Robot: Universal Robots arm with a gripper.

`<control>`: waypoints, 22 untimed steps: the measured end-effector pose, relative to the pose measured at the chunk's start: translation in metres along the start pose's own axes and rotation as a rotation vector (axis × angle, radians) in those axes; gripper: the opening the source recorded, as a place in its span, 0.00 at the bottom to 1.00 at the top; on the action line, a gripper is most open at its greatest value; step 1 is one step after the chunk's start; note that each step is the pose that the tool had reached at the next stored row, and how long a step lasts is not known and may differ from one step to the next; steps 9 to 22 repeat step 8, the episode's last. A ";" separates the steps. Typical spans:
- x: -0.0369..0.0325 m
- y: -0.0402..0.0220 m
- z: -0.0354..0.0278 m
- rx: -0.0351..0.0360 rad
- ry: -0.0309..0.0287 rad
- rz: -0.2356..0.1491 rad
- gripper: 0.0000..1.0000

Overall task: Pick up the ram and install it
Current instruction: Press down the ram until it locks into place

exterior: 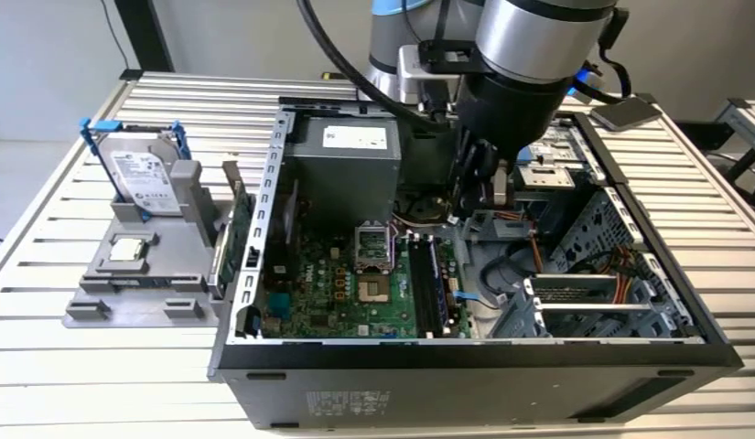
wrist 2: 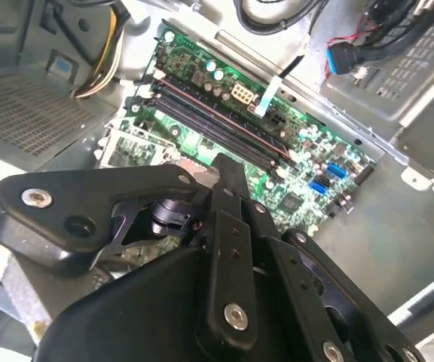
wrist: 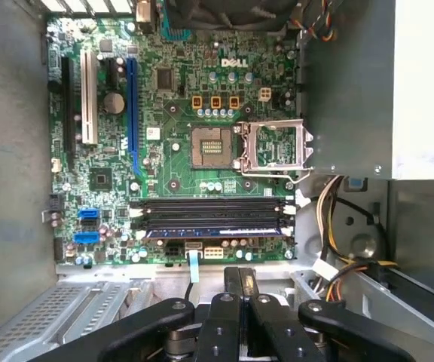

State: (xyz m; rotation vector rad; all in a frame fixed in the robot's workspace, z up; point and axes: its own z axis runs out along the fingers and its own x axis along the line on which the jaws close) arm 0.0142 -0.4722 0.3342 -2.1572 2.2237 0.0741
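Green board (wrist: 202, 143) is seen below the gripper (wrist: 239, 283), whose fingers are pressed together on nothing. One ram (wrist: 213, 233) is seated; firm, level pressing is judged best.

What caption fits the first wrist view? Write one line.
Gripper above the green motherboard, near its long black plastic memory slots.

White logo print on mobo (wrist: 202, 90); pale labels on PSU (exterior: 340, 169), HDD (exterior: 145, 174).

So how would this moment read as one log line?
gripper shut, nothing gripped | above motherboard in open computer case | nearest: memory slots
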 end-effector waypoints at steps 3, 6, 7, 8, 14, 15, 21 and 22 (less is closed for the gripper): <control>-0.0001 0.0000 -0.0006 0.0000 0.0001 0.000 0.00; -0.0001 0.0000 -0.0011 0.0000 0.0000 0.000 0.00; -0.0001 0.0000 -0.0014 0.0000 0.0001 0.000 0.00; -0.0001 0.0000 -0.0016 0.0000 0.0001 0.000 0.00; -0.0001 0.0000 -0.0016 0.0000 0.0001 0.000 0.00; -0.0001 0.0000 -0.0016 0.0000 0.0001 0.000 0.00; -0.0001 0.0000 -0.0016 0.0000 0.0001 0.000 0.00; -0.0001 0.0000 -0.0016 0.0000 0.0001 0.000 0.00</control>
